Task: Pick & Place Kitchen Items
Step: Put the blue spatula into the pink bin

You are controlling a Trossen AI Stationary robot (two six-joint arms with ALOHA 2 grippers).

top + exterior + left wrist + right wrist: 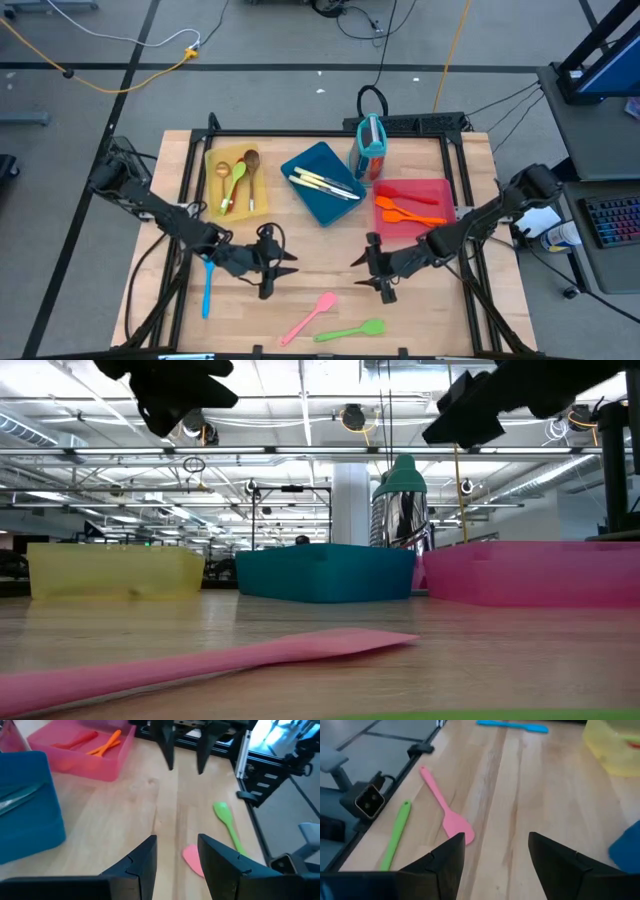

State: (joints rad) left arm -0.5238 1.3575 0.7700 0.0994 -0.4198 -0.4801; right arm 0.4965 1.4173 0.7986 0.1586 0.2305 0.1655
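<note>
High view: both arms poised over the bare middle of the table [320, 250], fingers spread, holding nothing.
Left gripper [283, 262] faces right gripper [362, 265]. Yellow tray [215, 160], blue tray [322, 205] and red tray [440, 190] hold utensils; blue spatula [207, 287], pink spatula [309, 318] and green spoon [352, 331] lie loose nearby.

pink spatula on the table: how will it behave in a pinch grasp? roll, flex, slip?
The pink spatula lies flat on the table with a broad blade, so it probably won't roll. It looks thin and smooth, likely silicone or plastic: light, possibly bendy at the blade, maybe slippery. Lying so low, its slim handle gives little edge to pinch; it may slide instead of lifting.
</note>
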